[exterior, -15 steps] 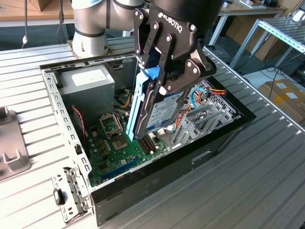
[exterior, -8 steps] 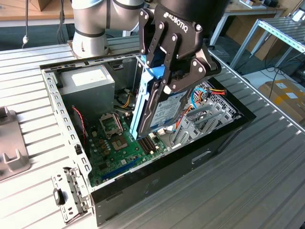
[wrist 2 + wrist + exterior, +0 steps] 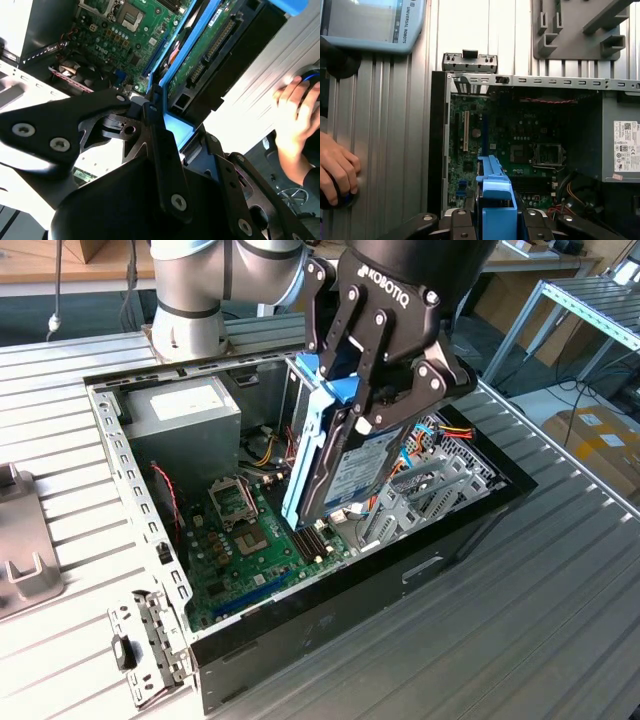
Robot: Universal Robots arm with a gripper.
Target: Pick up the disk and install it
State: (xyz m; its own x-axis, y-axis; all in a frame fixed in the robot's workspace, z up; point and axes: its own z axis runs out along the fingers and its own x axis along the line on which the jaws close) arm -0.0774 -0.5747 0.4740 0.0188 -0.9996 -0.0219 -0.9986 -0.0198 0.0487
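Note:
The disk (image 3: 345, 475) is a silver drive with a white and blue label, framed by light blue carrier rails. It hangs steeply tilted over the open computer case (image 3: 470, 530), its lower end down near the motherboard (image 3: 245, 550) and beside the metal drive cage (image 3: 425, 495). My black gripper (image 3: 378, 400) is shut on the carrier's upper end. The second wrist view shows the disk's green circuit-board side (image 3: 205, 55) reaching away from the gripper (image 3: 172, 132). In the first wrist view the blue carrier (image 3: 495, 192) sits between the fingers (image 3: 462, 222).
A grey power-supply box (image 3: 185, 415) fills the case's far corner, with loose cables (image 3: 265, 450) beside it. A grey slotted fixture (image 3: 25, 560) lies on the table at the exterior view's left. A person's hand (image 3: 337, 167) rests on the table beside the case, also seen as a hand (image 3: 295, 110).

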